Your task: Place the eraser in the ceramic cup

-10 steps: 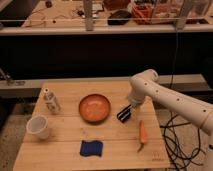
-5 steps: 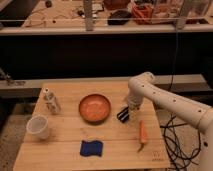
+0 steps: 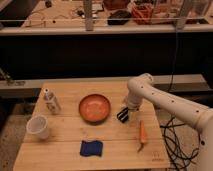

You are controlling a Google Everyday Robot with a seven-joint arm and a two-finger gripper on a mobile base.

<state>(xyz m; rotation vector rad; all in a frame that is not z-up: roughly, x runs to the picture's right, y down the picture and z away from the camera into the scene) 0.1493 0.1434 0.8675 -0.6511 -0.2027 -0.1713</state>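
Observation:
My gripper is a little above the wooden table, just right of the orange bowl. A small dark shape with pale stripes shows at its tip; it may be the eraser, but I cannot tell it apart from the gripper. The white ceramic cup stands upright and empty near the table's left edge, far from the gripper.
A small clear glass bottle stands behind the cup. A carrot lies lengthwise right of and in front of the gripper. A blue cloth-like pad lies near the front edge. Black cables hang right of the table.
The arm's upper joint has shifted slightly left and down. The gripper tip stays at nearly the same spot beside the bowl. Nothing else has moved.

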